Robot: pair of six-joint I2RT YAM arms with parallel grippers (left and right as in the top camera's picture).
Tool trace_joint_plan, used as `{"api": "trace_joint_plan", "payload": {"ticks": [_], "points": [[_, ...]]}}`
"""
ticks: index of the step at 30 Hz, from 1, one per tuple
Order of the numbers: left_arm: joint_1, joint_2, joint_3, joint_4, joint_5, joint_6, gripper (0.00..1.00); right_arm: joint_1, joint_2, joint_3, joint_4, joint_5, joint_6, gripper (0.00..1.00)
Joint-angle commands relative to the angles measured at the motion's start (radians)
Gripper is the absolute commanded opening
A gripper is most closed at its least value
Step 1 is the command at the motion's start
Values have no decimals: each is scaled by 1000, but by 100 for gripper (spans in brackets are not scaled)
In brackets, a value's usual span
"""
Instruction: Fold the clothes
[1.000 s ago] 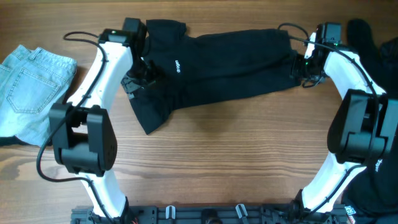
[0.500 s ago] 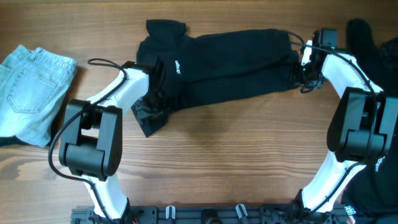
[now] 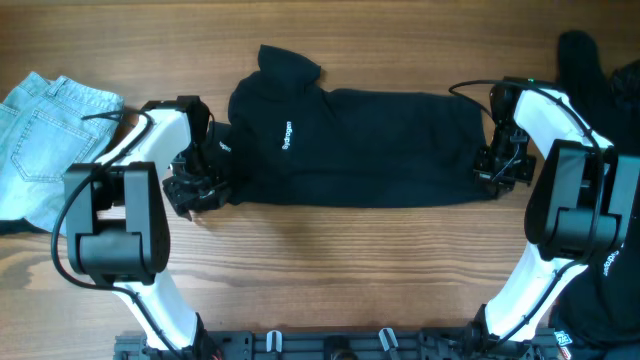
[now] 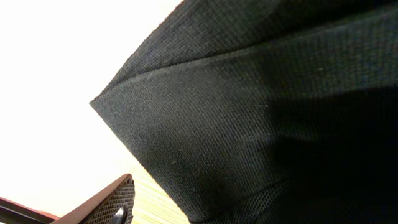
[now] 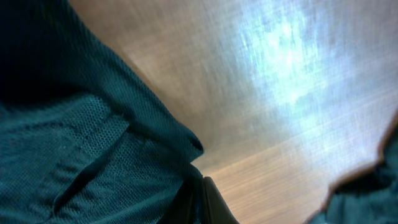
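A black garment (image 3: 360, 140) with small white lettering (image 3: 285, 137) lies stretched across the middle of the wooden table, a hood or collar bunched at its top left. My left gripper (image 3: 195, 190) is at its lower left corner. In the left wrist view one finger (image 4: 115, 202) stands apart from the fabric corner (image 4: 261, 112), with wood showing between; the other finger is hidden. My right gripper (image 3: 493, 170) is at the lower right corner. In the right wrist view its finger (image 5: 214, 202) is pressed against the garment's edge (image 5: 81, 143).
Folded light blue jeans (image 3: 50, 140) lie at the left edge. More black clothes (image 3: 600, 70) are piled along the right edge, and also show in the right wrist view (image 5: 367, 186). The arm bases stand at the front.
Both arms moved toward the front, drawing the garment along with them. The left gripper went from the top left to the lower left corner. The garment now lies flatter and straighter.
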Motion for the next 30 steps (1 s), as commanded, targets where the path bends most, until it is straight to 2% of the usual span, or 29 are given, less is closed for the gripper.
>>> {"api": "trace_joint_plan", "payload": {"ticks": [1,3,4,5,6,7,10,11,12,14,17,22,30], "points": [[14,-66,-18,-3,-70,35,66,-5,-40,-7,-27,53,48,4],[14,-126,-18,-6,-70,35,70,-5,-103,-7,-13,43,45,5],[14,-157,-16,-10,-70,35,72,-5,-132,-6,-4,43,39,9],[14,-211,-14,-12,-69,35,78,-5,-179,-6,21,39,18,29],[13,-264,-7,-9,-56,35,89,-5,-229,-6,60,28,-5,69],[13,-314,6,21,-5,73,97,-5,-268,-6,89,7,-32,84],[12,-387,31,220,211,220,100,-5,-341,-6,145,-89,-94,84],[11,-388,36,272,225,222,100,-5,-356,-6,153,-107,-94,84],[-2,-373,39,428,232,222,98,-5,-383,-6,166,-119,-96,84],[-21,-349,39,536,231,223,98,-5,-392,-6,163,-118,-109,86],[-59,-264,39,781,231,233,96,-5,-393,-6,105,-105,-107,84],[-100,-158,39,958,231,234,97,-5,-393,-6,68,-78,-108,87],[-132,48,71,1108,279,234,95,-5,-393,-6,67,-217,-108,87]]}}
